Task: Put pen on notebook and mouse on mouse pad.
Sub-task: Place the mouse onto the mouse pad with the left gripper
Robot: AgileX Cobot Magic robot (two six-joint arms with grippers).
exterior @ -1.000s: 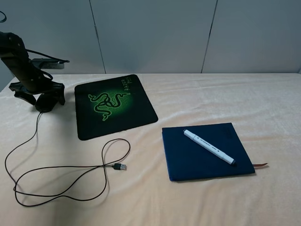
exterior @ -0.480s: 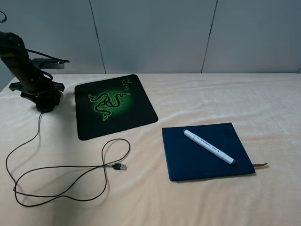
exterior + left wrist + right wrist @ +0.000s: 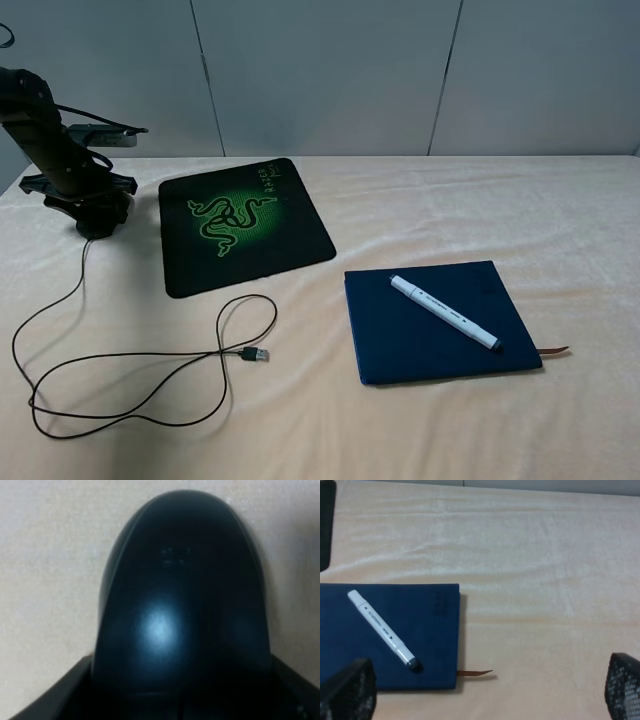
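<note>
Black mouse (image 3: 180, 605) fills left wrist view.

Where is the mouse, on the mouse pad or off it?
Off: the mouse sits on the tablecloth, left of the mouse pad and apart from it.

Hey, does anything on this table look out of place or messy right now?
The mouse sits left of the pad, not on it, held by the left end effector. Its cable sprawls in loose loops across the table. The pad lies skewed. The pen is on the notebook, fine.
</note>
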